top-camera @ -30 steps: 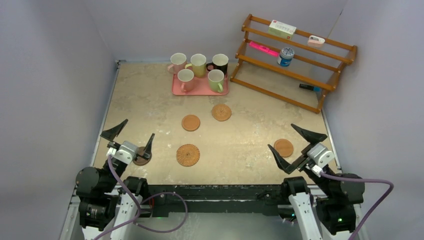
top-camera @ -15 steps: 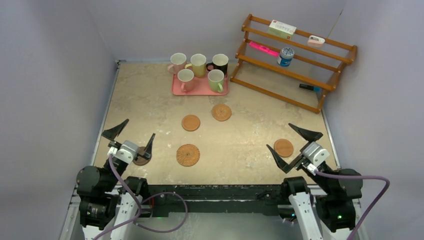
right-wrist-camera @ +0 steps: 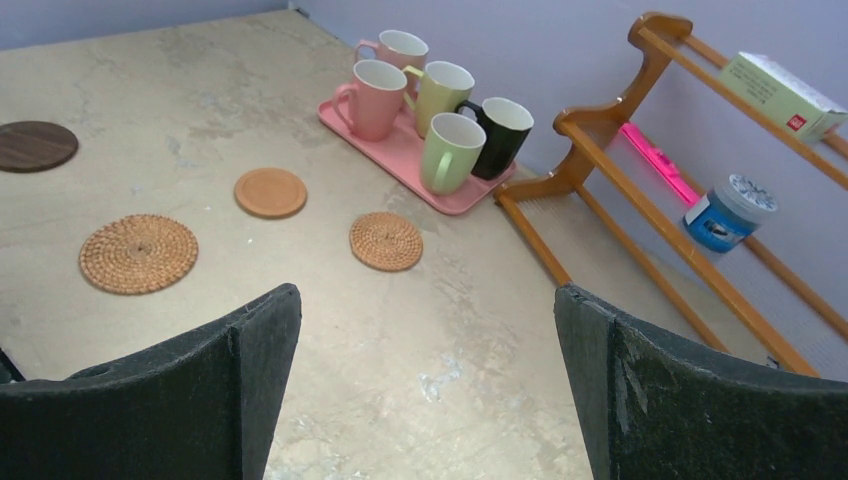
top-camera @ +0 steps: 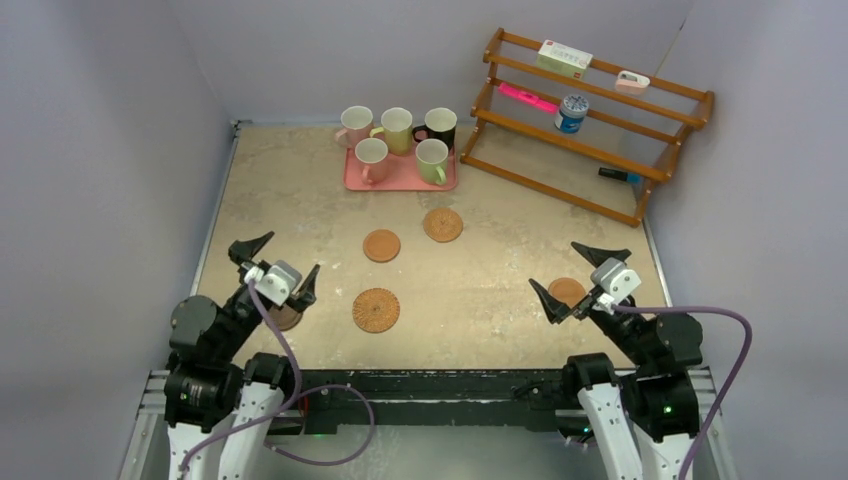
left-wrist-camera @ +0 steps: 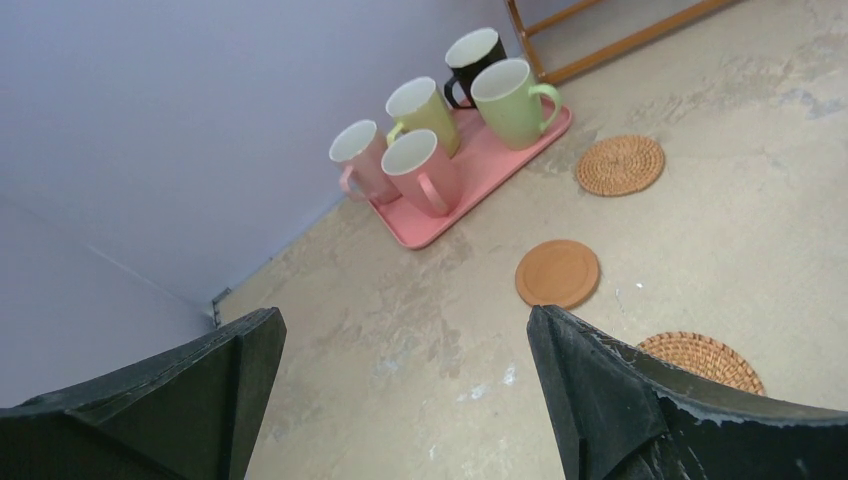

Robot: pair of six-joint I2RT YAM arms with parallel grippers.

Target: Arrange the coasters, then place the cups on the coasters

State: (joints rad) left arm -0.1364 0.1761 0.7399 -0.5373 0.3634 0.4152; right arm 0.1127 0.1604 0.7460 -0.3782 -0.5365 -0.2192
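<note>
Beige tabletop, lilac walls. Both hands hover empty, fingers spread wide: left hand point(left-wrist-camera: 402, 318) over the dark brown coaster point(top-camera: 286, 319) near left, right hand point(right-wrist-camera: 425, 292) over a cork coaster point(top-camera: 567, 293) near right. Three more coasters point(top-camera: 381, 245) lie mid-table. Five mugs point(top-camera: 432, 160) crowd the pink tray point(top-camera: 400, 183) at the far edge. Coasters look light, stiff and thin, so pinch the rim. Mugs look heavier, breakable and glazed-slick, so grip the wall.

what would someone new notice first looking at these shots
Five colourful mugs crowded on a pink tray at the far edge stand out first. Five round coasters lie scattered and bare across the middle and near side, with a wooden rack in the far right corner. At the near edge the left end effector and right end effector hang open and empty.
</note>
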